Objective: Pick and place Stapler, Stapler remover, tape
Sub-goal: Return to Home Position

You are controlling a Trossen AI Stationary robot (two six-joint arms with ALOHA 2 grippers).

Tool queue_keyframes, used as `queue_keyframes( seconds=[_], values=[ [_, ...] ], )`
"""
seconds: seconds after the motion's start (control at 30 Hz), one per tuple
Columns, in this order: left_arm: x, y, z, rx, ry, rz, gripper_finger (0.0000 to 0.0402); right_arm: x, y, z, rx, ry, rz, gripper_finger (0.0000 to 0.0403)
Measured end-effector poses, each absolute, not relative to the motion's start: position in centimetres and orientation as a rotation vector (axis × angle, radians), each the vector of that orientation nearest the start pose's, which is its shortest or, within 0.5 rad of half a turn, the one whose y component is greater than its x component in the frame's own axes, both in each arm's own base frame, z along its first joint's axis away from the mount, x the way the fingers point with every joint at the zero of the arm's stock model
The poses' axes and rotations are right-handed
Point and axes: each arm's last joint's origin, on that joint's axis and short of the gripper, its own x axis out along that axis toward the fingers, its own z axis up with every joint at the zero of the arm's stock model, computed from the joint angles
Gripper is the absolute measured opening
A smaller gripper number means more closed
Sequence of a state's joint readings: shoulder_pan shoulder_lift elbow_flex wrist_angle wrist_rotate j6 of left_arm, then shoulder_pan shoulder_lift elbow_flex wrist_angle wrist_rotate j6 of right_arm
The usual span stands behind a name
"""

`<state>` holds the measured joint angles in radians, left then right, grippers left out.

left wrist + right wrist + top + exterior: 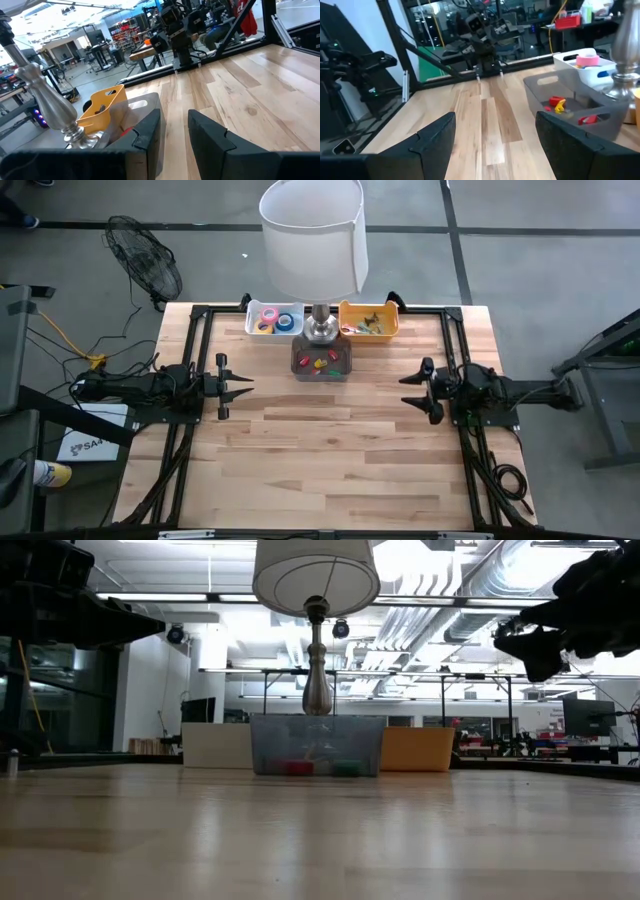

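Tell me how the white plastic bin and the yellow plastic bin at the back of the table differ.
The white plastic bin holds ring-shaped tape rolls in pink, yellow and blue; the yellow plastic bin holds small jumbled pieces too small to identify. Seen from above, the white one sits left of the silver-stemmed lamp, the yellow one right. Both are open-topped rectangles at the wooden table's back edge.

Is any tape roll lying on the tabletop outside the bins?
No, the pink, yellow and blue tape rolls all sit inside the white bin beside the lamp base.
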<state>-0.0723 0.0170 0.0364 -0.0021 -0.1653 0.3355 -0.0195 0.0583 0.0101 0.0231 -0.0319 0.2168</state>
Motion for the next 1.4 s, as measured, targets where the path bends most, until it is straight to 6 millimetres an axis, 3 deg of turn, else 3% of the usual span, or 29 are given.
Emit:
queue_keyframes(
  seconds=[1.4],
  values=[
    [9.62, -0.22, 17.44, 0.333, -0.001, 0.095, 0.0096, 10.03, 0.1, 16.52, 0.227, 0.021, 0.032, 0.0266]
  ],
)
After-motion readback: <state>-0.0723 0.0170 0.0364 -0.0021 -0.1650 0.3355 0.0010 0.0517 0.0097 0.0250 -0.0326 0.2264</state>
